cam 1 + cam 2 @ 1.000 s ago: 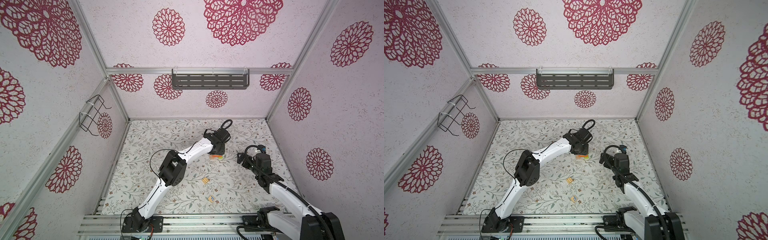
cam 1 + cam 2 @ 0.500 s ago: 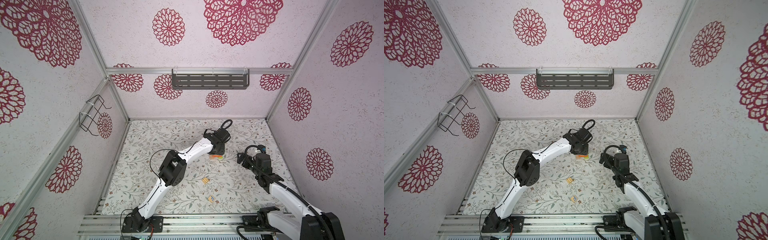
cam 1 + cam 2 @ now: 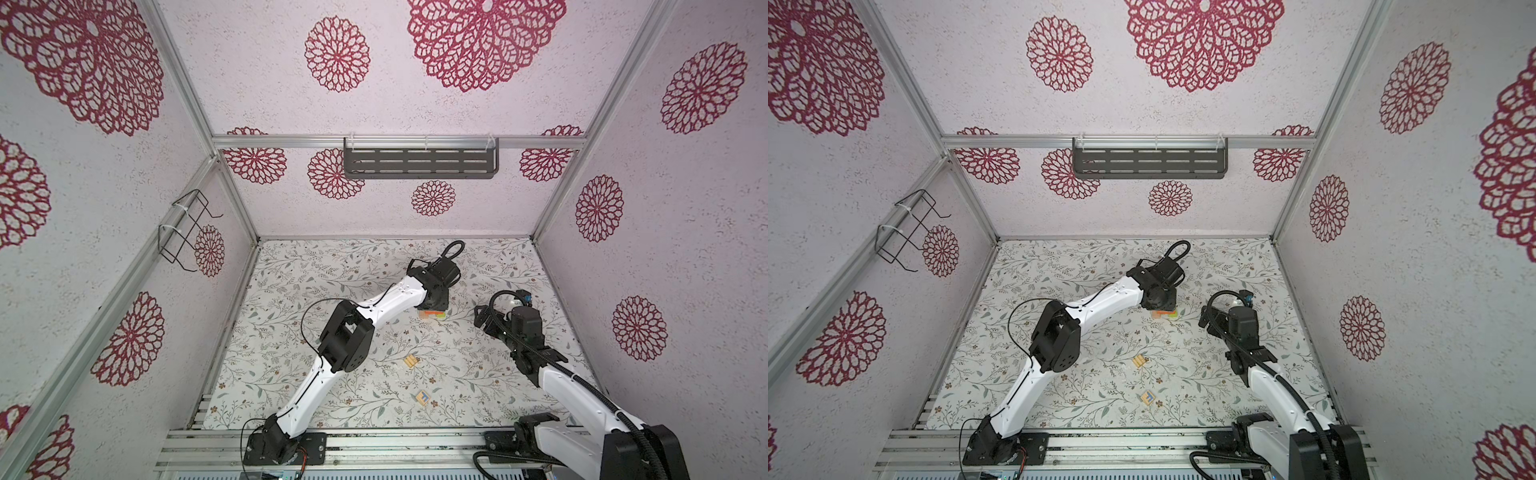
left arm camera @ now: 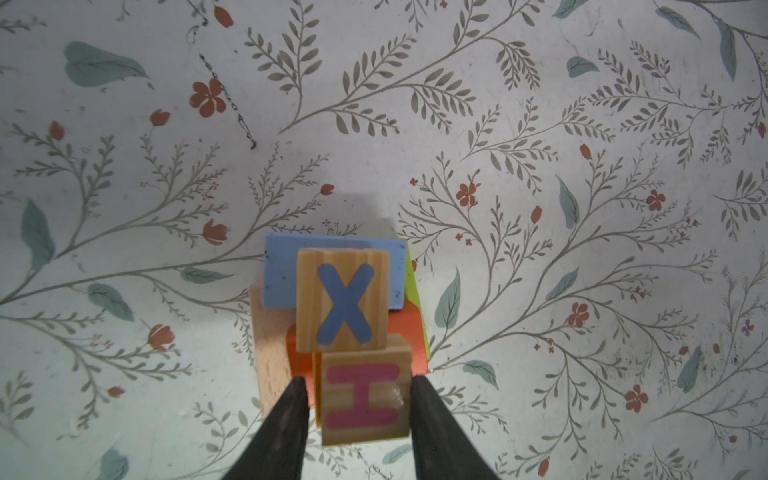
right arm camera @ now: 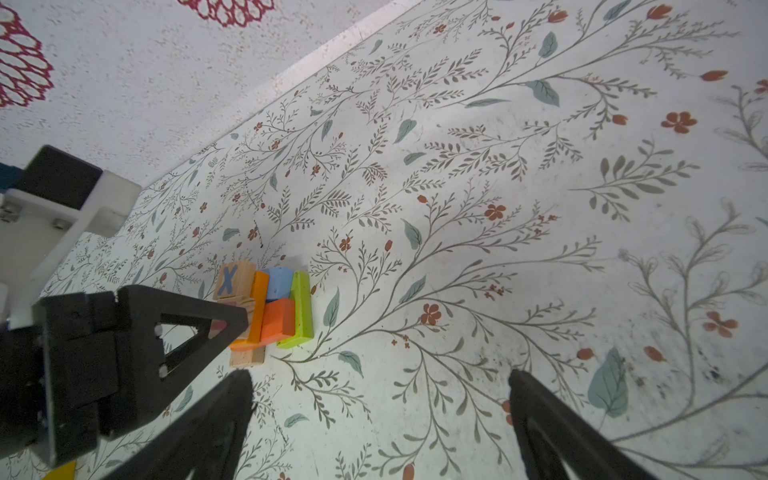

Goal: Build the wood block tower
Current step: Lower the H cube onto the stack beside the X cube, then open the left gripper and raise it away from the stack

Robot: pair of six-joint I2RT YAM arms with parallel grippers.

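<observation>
Where the floral tabletop [image 3: 282, 299] runs into its far half, the tower [image 3: 433, 318] stands: tan and lime bars lowest, orange and blue blocks above, natural cubes on top. The right claw [image 5: 380, 386] gapes wide near it; the left claw [image 4: 358, 380] straddles the H cube [image 4: 365, 401], pinching or not I cannot tell, beside the X cube [image 4: 343, 297].

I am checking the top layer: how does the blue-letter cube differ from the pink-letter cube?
The pink-letter cube sits between the fingers of the left gripper; the blue-letter cube stands clear of them. The blue-letter cube shows an X; the pink-letter cube an H or I. Both are natural wood cubes atop the tower.
</observation>
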